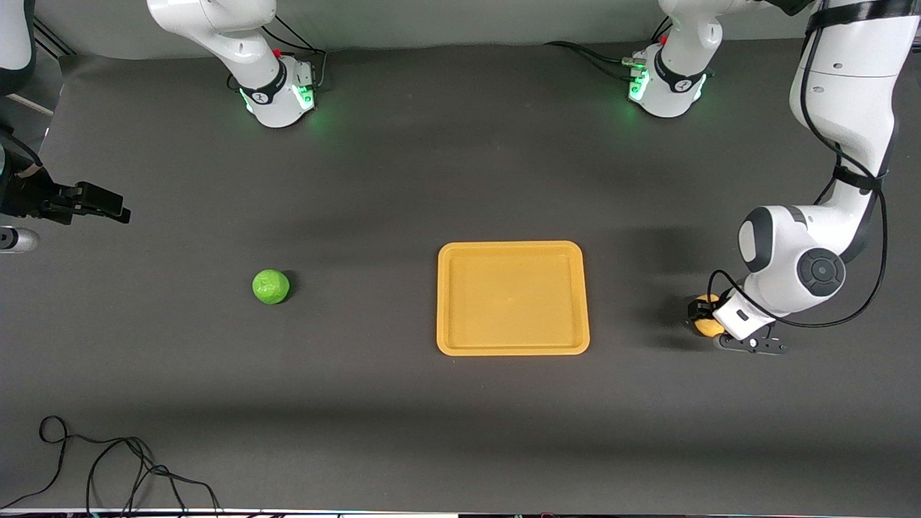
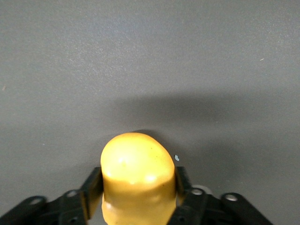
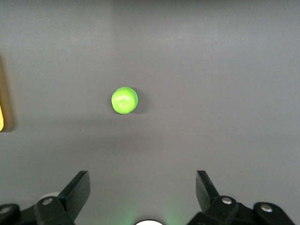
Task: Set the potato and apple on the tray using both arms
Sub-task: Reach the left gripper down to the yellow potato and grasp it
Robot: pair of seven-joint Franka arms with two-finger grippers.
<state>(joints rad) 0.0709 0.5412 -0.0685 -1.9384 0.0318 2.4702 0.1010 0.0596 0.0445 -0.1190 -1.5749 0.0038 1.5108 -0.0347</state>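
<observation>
The yellow potato (image 1: 708,325) (image 2: 136,161) lies on the dark table toward the left arm's end, beside the orange tray (image 1: 512,247). My left gripper (image 1: 705,319) (image 2: 138,180) is down at it, closing on the potato, with a black finger at each side. The green apple (image 1: 270,286) (image 3: 124,100) lies alone toward the right arm's end, about level with the tray. My right gripper (image 1: 115,211) (image 3: 143,180) hangs open and holds nothing, well above the table near that end and apart from the apple. Nothing lies on the tray.
The two arm bases (image 1: 277,93) (image 1: 665,86) stand farthest from the front camera. A loose black cable (image 1: 108,467) lies at the table's nearest edge toward the right arm's end. A sliver of the tray's rim (image 3: 1,119) shows in the right wrist view.
</observation>
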